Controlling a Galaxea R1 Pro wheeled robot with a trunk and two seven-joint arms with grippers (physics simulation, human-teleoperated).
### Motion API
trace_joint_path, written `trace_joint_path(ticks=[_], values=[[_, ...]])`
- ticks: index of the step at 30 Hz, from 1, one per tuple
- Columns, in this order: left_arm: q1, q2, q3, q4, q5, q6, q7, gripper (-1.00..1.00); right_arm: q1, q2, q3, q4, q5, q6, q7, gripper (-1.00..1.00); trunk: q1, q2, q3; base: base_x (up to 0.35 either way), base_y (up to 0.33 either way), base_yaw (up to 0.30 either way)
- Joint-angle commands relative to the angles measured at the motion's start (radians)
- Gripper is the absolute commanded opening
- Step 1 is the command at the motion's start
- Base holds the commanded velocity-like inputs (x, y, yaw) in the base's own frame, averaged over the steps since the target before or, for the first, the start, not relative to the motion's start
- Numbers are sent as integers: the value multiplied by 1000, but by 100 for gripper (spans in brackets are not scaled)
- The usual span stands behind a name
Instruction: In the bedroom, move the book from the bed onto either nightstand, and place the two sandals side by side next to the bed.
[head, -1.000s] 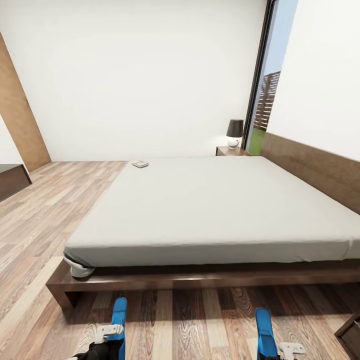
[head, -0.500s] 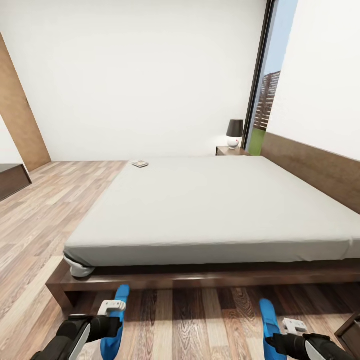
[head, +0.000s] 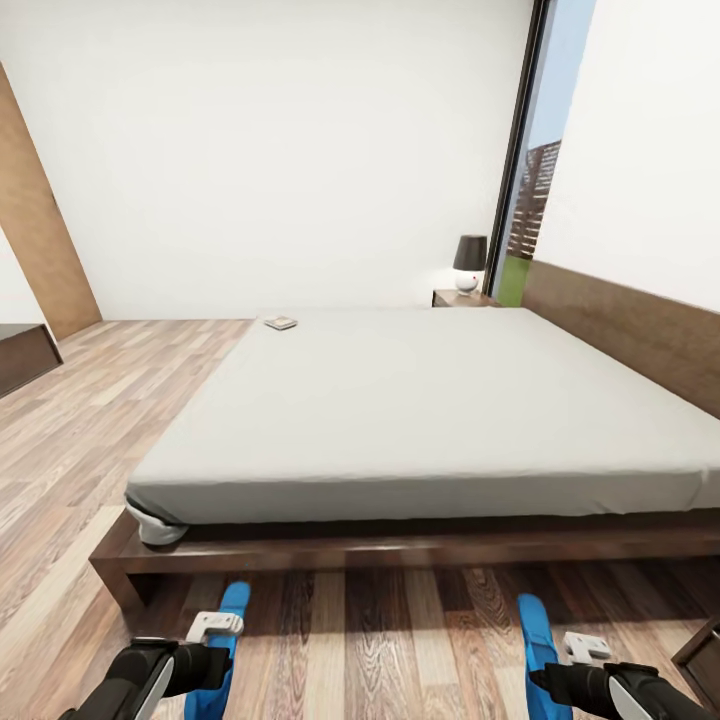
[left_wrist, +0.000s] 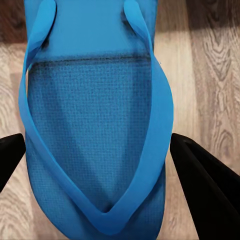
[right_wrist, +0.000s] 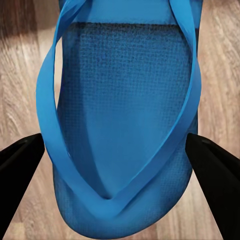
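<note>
The bed (head: 420, 400) fills the middle of the head view, and the small book (head: 281, 322) lies flat near its far left corner. A nightstand (head: 462, 298) stands beyond the bed by the window. Both blue sandals hang just in front of the bed's wooden base. My left gripper (head: 215, 628) is shut on the left sandal (head: 228, 610). My right gripper (head: 585, 648) is shut on the right sandal (head: 531, 635). In the wrist views each sandal (left_wrist: 95, 115) (right_wrist: 125, 110) sits strap-up with black fingers (left_wrist: 200, 175) (right_wrist: 215, 170) against its two side edges.
A black-shaded lamp (head: 469, 264) stands on the nightstand beside the tall window (head: 530, 190). The dark headboard (head: 630, 335) runs along the right wall. A brown door (head: 35, 230) and a low dark cabinet (head: 25, 360) are at left. Another dark cabinet corner (head: 705, 660) shows at bottom right.
Both arms have come up into view, carrying the sandals a little higher and closer to the bed base. The whole picture has shifted slightly, so the camera moved.
</note>
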Motion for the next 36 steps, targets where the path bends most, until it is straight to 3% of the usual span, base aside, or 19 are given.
trace_joint_path(ticks=[1, 11, 15, 16, 18, 19, 22, 25, 29, 36], values=[[-1, 1, -2, 0, 4, 5, 0, -100, 0, 0, 3, -1, -6, 5, 1, -100, 4, -8, -4, 0, 0, 0], [0, -1, 46, 2, 4, -1, -1, -100, 0, 1, 8, 4, -5, 4, 1, -100, 42, -78, -36, 0, 0, 0], [0, -1, 49, 2, 4, -1, -1, -100, 0, -6, 2, -4, -4, 16, 1, -100, 57, -106, -48, 0, 0, 0], [0, -1, 50, 2, 4, -1, -1, -100, -1, -13, 2, -7, -4, 28, 1, -100, 61, -113, -51, 0, 0, 0], [0, -1, 50, 2, 4, -1, -1, -100, -1, -78, 0, -18, -3, 102, 2, -100, 69, -127, -57, 0, 0, 0], [0, -1, 50, 2, 4, -1, -1, -100, -1, -124, 0, -21, -3, 123, 3, -100, 73, -134, -61, 0, 0, 0], [1, -1, 50, 2, 4, -1, -1, -100, -1, -189, 1, -24, -4, 140, 6, -100, 84, -155, -70, 0, 0, 0], [1, -4, 49, 2, 4, -1, -2, -100, -1, -205, 1, -56, -3, 144, 6, -100, 96, -176, -79, 0, 0, 0], [0, -6, 48, 2, 5, -1, -1, -100, -1, -207, 2, -130, -3, 185, 6, -100, 111, -204, -92, 0, 0, 0], [1, -7, 48, 2, 6, -1, -2, -100, -1, -206, 4, -141, -2, 202, 6, -100, 124, -226, -117, 0, 0, 0]])
